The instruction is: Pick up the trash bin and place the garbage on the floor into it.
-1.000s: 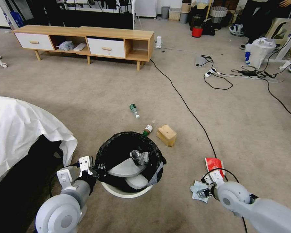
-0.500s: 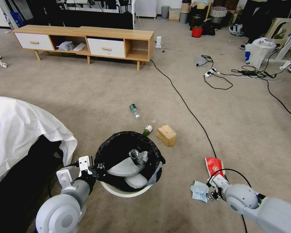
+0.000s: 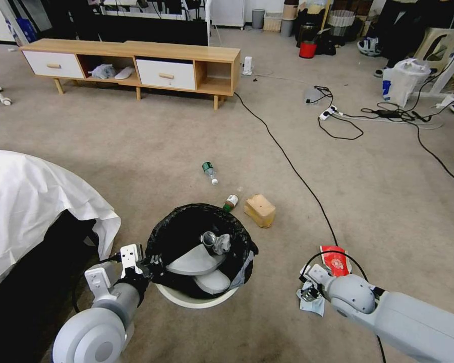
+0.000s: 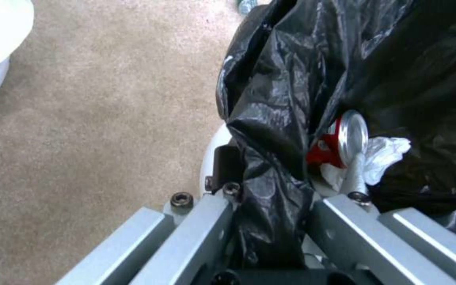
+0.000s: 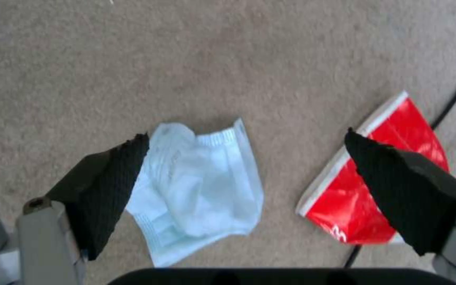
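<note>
The trash bin (image 3: 185,300), white with a black bag (image 4: 286,79) over its rim, stands low in the head view. My left gripper (image 3: 150,264) is shut on its left rim, bag pinched between the fingers (image 4: 270,233). Inside lie a crushed red can (image 4: 339,142) and a white tissue (image 4: 384,156). My right gripper (image 3: 307,291) hangs open just above the floor (image 3: 136,151), over a pale blue face mask (image 5: 202,190); its fingertips straddle the mask and a red snack packet (image 5: 381,174). Beyond the bin lie a tan box (image 3: 260,210), a green-capped bottle (image 3: 230,202) and a clear bottle (image 3: 210,172).
A white-draped surface (image 3: 30,196) stands close on the left. A black cable (image 3: 292,169) crosses the carpet and passes the red packet. A wooden bench (image 3: 136,63) lines the far side. More cables (image 3: 338,118), a white bag (image 3: 403,80) and a red bucket (image 3: 307,49) sit at the far right.
My right arm swung right and then back left, bringing its gripper over the pale blue face mask. The bin and my left gripper have hardly moved.
</note>
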### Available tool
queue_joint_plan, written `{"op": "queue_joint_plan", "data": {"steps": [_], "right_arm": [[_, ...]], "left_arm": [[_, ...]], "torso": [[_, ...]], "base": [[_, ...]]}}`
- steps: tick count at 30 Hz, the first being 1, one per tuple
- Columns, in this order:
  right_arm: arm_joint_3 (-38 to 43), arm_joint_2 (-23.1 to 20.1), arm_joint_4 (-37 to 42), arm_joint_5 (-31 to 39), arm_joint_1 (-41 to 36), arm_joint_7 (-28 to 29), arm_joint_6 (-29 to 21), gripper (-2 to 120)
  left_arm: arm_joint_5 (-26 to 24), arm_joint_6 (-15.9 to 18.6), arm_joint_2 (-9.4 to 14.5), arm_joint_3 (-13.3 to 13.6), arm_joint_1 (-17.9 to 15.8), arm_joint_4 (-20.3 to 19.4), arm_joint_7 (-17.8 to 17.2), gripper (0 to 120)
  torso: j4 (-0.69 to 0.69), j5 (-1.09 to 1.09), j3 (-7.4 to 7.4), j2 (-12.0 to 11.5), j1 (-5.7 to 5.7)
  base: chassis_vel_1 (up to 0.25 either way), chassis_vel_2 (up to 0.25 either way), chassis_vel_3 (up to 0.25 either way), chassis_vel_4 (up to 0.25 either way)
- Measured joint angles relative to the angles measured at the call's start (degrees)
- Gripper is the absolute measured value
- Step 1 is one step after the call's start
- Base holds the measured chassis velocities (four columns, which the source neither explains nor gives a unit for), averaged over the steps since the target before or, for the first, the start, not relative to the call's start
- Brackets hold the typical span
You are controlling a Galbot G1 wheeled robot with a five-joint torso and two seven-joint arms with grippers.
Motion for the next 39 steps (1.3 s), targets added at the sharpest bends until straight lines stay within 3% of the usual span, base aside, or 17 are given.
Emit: {"op": "queue_joint_plan", "data": {"steps": [25,39], "right_arm": [[0.2,1.0,-3.5,-3.2,-3.0,-2.0,0.0,96],[-1.7,6.6,-9.5,-3.0,-1.3,-1.9,0.0,96]], "left_arm": [[0.2,-0.2,0.0,-1.3,0.9,-0.6,0.4,1],[-1.1,-0.6,1.0,-1.7,-0.2,0.3,0.5,1]], "torso": [[0.0,0.0,0.0,0.0,0.0],[0.0,-0.01,0.0,0.0,0.0]], "base": [[0.0,0.0,0.0,0.0],[0.0,0.0,0.0,0.0]]}}
